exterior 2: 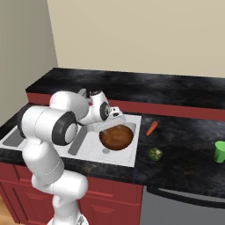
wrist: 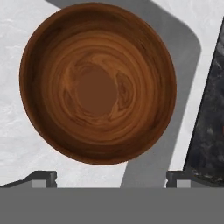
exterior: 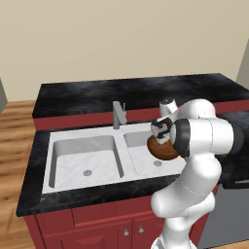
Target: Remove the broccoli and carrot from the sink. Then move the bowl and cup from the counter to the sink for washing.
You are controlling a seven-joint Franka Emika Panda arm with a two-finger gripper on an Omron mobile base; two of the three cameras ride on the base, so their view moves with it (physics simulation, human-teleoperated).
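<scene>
Bowl [exterior 2: 116, 137] sits in R basin of sink [exterior: 73, 146], rim just short of the counter [exterior 2: 184, 154] edge, gripper [wrist: 111, 177] above w/ fingers spread wide, holding nothing; carrot [exterior 2: 151, 128], broccoli [exterior 2: 154, 154], cup [exterior 2: 219, 151] on counter.

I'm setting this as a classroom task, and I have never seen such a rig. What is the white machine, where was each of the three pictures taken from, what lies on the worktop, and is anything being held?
The white machine is a robot arm ending in a two-finger gripper. Two pictures come from cameras behind it, one to its left and one to its right, both looking over the same kitchen sink. The third comes from a camera on the hand itself, looking straight down past the fingertips.

The wooden bowl lies in the right-hand basin, directly under the gripper. The jaws stand wide open, so nothing is held.

On the black counter to the right of the sink lie a carrot, a broccoli floret and, further right, a green cup.
</scene>
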